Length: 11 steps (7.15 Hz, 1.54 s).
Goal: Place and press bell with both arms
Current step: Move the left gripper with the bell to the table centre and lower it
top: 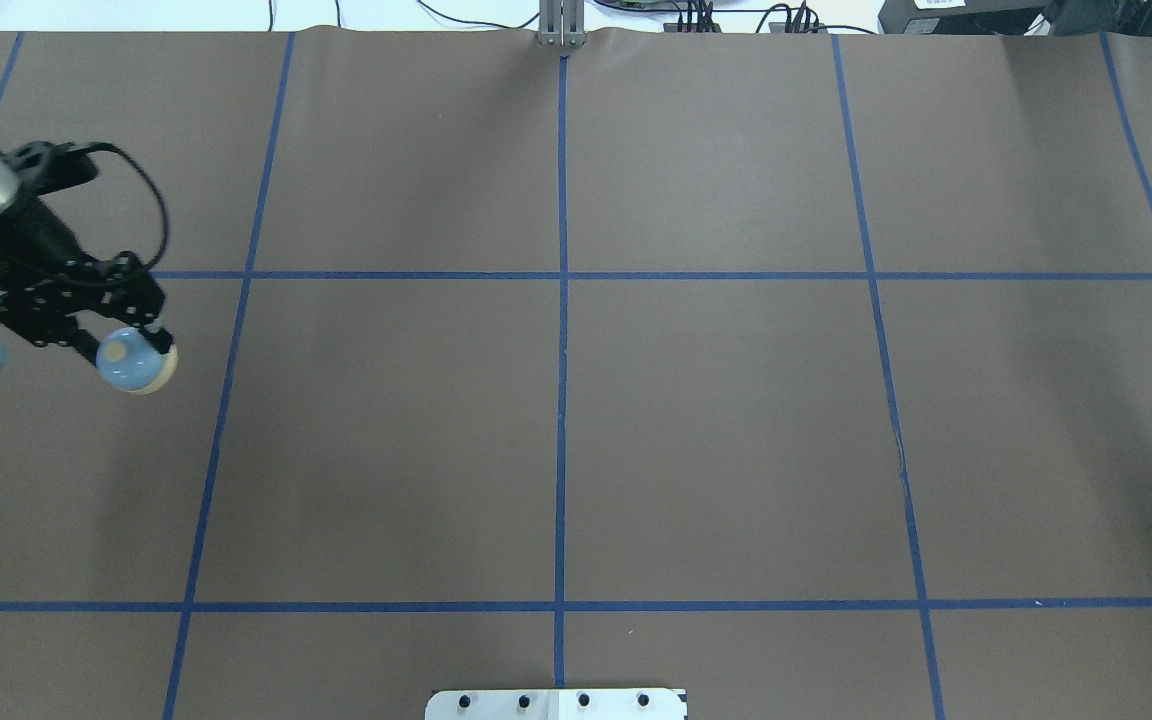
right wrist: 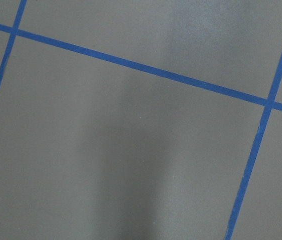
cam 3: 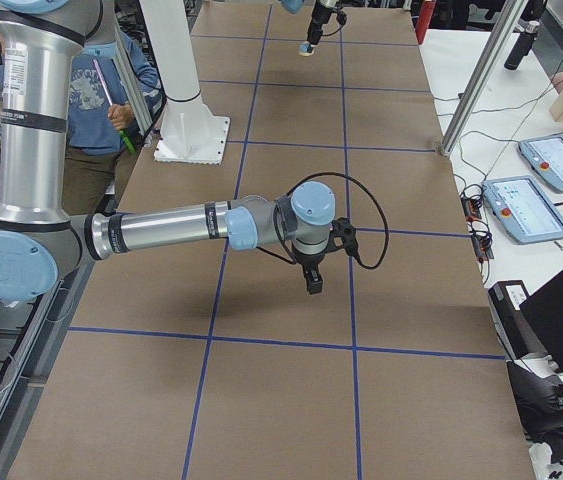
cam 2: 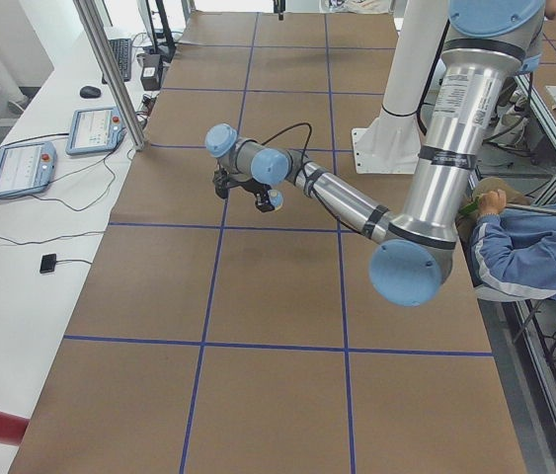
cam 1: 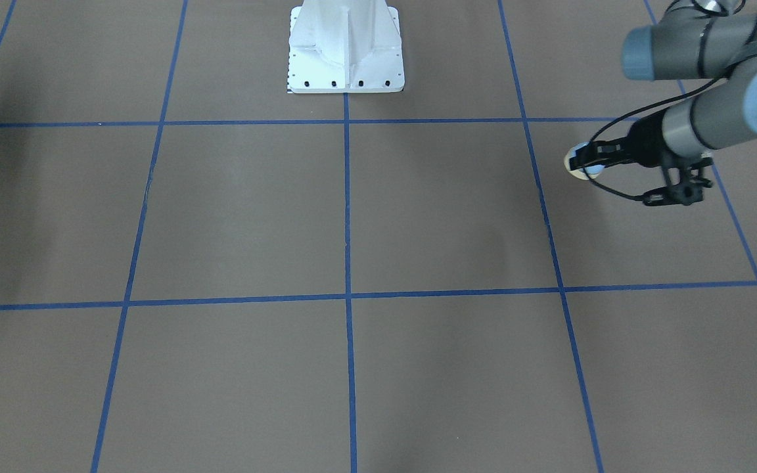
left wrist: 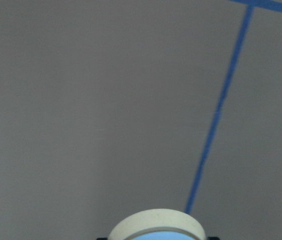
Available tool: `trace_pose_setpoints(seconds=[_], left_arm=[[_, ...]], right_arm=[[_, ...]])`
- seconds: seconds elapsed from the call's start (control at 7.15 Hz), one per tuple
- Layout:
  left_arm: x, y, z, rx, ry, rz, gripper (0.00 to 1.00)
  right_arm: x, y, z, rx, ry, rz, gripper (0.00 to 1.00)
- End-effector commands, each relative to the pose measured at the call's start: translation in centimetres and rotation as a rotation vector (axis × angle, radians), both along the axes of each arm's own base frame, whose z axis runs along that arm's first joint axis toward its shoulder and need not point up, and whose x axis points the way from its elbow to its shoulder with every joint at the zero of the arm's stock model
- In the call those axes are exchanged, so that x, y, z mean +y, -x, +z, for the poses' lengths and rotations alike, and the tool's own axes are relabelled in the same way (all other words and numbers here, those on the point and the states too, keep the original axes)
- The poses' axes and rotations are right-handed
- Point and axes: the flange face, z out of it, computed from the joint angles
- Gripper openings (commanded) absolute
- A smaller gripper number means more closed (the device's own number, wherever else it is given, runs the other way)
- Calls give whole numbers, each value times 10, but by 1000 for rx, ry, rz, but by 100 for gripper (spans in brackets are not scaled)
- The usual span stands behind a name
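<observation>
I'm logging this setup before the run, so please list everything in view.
bell: one, light blue with cream base and button, between the left gripper's fingers, over the table's left part
table cover: one, brown, across the table
tape grid: blue lines, on the cover
pedestal: one, white, centre of the robot's table edge
pendants: two, grey, on the white bench
operator: one, in blue, behind the robot
left arm: one, grey with light-blue caps, gripper black, shut on the bell
right arm: one, same colours, over bare cover; right gripper black, state unclear
</observation>
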Motion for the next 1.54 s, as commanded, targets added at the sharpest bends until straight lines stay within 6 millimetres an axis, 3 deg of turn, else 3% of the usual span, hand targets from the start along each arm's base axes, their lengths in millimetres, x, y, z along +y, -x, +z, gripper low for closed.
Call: trace_pose_setpoints(seconds=[0.0, 0.14, 0.28, 0.42, 0.56, 0.7, 0.84, 1.12, 1.4], left_arm=[[-49, -139, -112, -21, 60, 36, 0], [-56, -185, -146, -52, 51, 41, 0], [-51, -235, -173, -70, 28, 72, 0], [-47, -271, -188, -68, 0, 84, 0], [-43, -304, -184, -72, -18, 66, 0], [-41, -322, -173, -64, -13, 48, 0], [-42, -339, -179, -73, 4, 30, 0], [-36, -357, -187, -99, -30, 15, 16], [-33, -361, -183, -102, -34, 19, 63]], right_arm=[[1, -1, 0, 5, -35, 2, 100], [1, -1, 0, 4, -40, 2, 100], [1, 1, 0, 3, -40, -1, 100], [-2, 5, -4, -1, -46, -9, 100], [-3, 13, -6, 0, -51, -25, 100], [-3, 19, -5, 0, -47, -36, 100], [-2, 24, -6, -2, -17, -20, 100], [-3, 30, -9, -11, -27, -9, 100], [-3, 39, -10, -13, -20, -20, 100]])
